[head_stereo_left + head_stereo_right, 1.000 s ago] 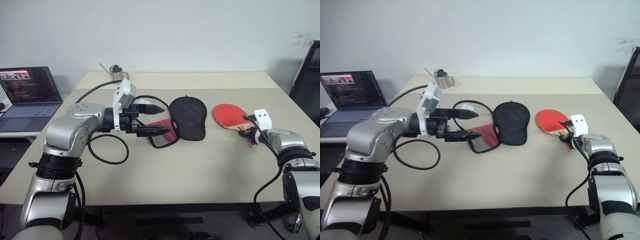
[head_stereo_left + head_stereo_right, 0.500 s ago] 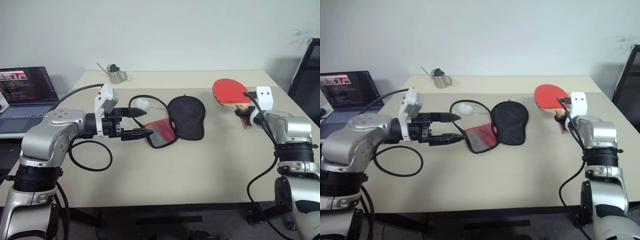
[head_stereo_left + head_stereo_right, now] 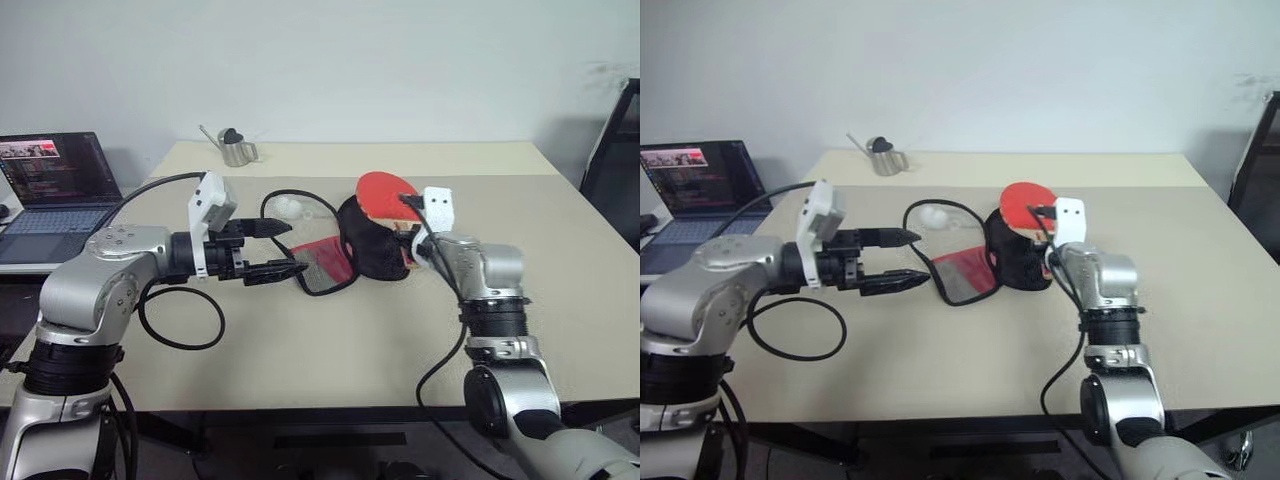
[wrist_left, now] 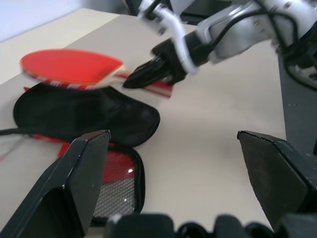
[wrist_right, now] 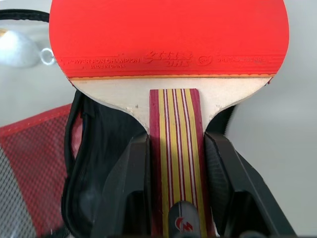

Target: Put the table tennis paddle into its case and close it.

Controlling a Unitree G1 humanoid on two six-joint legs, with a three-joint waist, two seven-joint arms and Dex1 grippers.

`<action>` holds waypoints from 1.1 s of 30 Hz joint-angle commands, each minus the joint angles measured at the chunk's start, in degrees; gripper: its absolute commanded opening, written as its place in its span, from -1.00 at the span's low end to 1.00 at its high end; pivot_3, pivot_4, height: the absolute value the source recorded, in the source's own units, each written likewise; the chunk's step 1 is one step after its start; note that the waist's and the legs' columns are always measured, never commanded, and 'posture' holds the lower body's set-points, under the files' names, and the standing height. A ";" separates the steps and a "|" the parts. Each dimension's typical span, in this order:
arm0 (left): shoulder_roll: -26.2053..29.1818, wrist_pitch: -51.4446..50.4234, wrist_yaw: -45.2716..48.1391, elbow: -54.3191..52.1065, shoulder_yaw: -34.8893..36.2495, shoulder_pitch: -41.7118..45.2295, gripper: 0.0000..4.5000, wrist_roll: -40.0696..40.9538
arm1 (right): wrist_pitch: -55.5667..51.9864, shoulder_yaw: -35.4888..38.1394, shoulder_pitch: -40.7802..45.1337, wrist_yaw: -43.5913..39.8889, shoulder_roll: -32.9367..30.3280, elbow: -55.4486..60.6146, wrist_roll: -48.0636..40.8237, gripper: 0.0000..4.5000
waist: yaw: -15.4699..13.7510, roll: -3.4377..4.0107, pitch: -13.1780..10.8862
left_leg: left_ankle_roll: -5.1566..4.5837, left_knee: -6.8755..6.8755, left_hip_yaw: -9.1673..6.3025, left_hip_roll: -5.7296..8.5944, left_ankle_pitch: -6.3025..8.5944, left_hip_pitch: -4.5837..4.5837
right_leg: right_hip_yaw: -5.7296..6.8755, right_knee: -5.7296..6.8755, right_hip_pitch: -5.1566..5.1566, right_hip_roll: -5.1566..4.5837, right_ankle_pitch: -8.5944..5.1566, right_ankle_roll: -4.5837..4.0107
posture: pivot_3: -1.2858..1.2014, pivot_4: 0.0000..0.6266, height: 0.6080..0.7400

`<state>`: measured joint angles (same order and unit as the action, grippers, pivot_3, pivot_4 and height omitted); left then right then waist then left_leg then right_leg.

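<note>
My right gripper (image 5: 173, 146) is shut on the striped wooden handle of the table tennis paddle (image 3: 385, 191). It holds the red face (image 5: 168, 34) roughly level just above the case (image 3: 375, 243). The case lies on the table with its black half (image 4: 84, 111) under the paddle. Its red mesh flap (image 3: 322, 266) is folded out towards my left arm. My left gripper (image 3: 287, 247) hovers open beside that flap with nothing between its fingers (image 4: 79, 178). In the left wrist view, my right gripper (image 4: 148, 72) and the paddle (image 4: 69, 67) show beyond the case.
A white ball (image 3: 285, 208) lies within the black rim of the case's open flap. A small metal jug (image 3: 235, 148) stands at the back left of the table (image 3: 340, 340). An open laptop (image 3: 55, 185) is off to the left, with a dark frame (image 3: 612, 150) at the right.
My right gripper has carried the paddle up off the right side of the table and leftward to above the case. The left gripper has stayed open and drawn back a little to the left.
</note>
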<state>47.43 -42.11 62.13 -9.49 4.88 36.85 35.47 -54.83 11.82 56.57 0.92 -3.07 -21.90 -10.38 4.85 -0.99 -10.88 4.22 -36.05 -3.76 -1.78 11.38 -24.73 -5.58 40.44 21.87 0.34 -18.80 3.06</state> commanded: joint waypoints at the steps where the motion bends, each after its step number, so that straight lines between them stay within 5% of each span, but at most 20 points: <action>1: 0.29 0.14 -0.71 -2.23 1.73 0.12 1.00 1.08 | 7.93 -0.73 4.03 1.75 1.59 -5.17 0.99 -0.52 | 0.05 0.00 0.00 | 0.00 0.01 0.00 0.00 0.00 0.00 | 0.00 0.01 0.03 0.00 -0.01 -0.01 | 0.03 -0.52 1.00; 15: 0.22 0.43 -2.44 -3.00 2.42 -1.15 1.00 1.80 | 24.59 -2.48 10.46 4.42 2.30 -28.93 4.62 -0.52 | 0.18 0.00 0.00 | 0.03 0.00 0.04 -0.01 -0.03 -0.04 | -0.04 0.20 0.16 0.01 -0.03 -0.04 | 0.03 -0.52 1.00; 33: 0.13 0.70 -2.56 -1.97 1.93 -0.25 1.00 1.55 | 31.66 -3.01 15.08 5.74 3.54 -41.07 5.91 -0.52 | 0.30 0.00 0.00 | 0.03 0.01 0.01 -0.01 -0.08 -0.03 | -0.04 0.37 0.23 0.04 -0.06 -0.10 | 0.03 -0.52 1.00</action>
<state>47.35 -42.07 59.51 -10.71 5.04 35.57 36.12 -25.39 9.37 69.20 6.47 0.35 -63.51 -5.10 5.15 -0.99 -10.88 4.25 -36.04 -3.75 -1.79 11.30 -24.76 -5.62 40.81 22.10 0.38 -18.86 2.96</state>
